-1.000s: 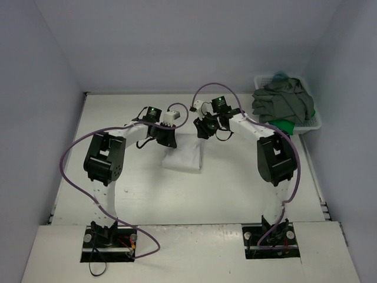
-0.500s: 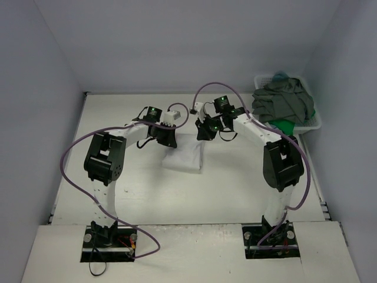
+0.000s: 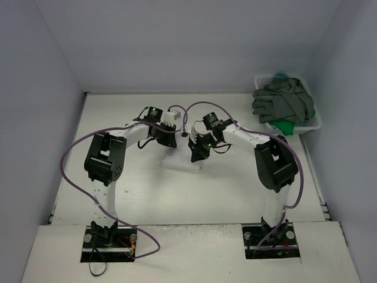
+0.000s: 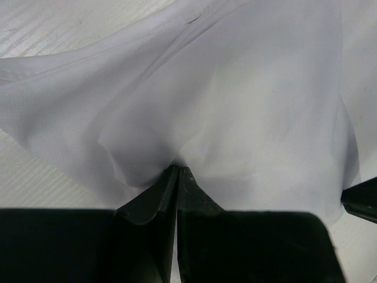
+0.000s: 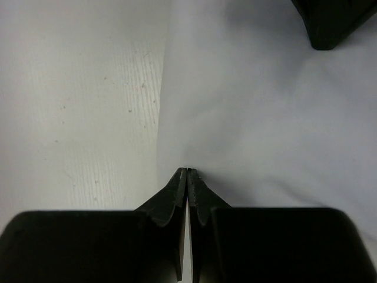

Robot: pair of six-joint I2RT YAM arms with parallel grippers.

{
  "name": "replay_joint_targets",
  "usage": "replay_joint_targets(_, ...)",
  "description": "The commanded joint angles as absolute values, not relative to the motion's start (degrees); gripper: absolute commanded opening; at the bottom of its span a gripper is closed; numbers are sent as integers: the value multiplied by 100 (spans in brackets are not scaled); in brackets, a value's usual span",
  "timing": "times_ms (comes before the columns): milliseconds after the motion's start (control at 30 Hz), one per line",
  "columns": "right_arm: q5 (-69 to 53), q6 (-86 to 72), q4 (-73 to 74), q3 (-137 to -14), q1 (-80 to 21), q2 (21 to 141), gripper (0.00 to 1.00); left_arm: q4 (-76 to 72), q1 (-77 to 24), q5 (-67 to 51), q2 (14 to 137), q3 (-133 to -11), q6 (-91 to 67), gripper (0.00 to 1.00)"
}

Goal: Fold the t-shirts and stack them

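Note:
A white t-shirt (image 3: 181, 160) lies bunched on the table between both arms. My left gripper (image 3: 169, 144) is shut on it; in the left wrist view the cloth (image 4: 247, 106) puckers up into the closed tips (image 4: 178, 168). My right gripper (image 3: 196, 157) is shut at the shirt's side edge (image 5: 265, 118), its tips (image 5: 187, 170) over the cloth, not gripping it. A dark grey t-shirt (image 3: 283, 101) drapes over the basket at the back right, with a green t-shirt (image 3: 283, 125) under it and a bit of teal t-shirt (image 3: 280, 75) behind.
The white lattice basket (image 3: 316, 124) stands at the table's back right corner against the wall. Purple cables loop from both arms over the table. The other gripper's black fingertip shows in each wrist view (image 4: 360, 200) (image 5: 333, 23).
My right gripper has shut and moved toward the near side and left, over the white t-shirt. The shirt's visible area has shrunk. The left gripper has hardly moved.

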State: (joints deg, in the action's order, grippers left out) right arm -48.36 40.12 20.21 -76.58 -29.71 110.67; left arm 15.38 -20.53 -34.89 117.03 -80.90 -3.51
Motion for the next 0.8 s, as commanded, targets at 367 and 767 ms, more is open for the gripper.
replay_joint_targets(367,-4518,4324,2048,-7506,-2944,11470,0,1819,-1960,-3085,11637,-8376,-211,0)
replay_joint_targets(767,-4307,4245,2039,-7593,-2874,11373,5,2047,-1951,-3155,11637,-8595,-194,0)
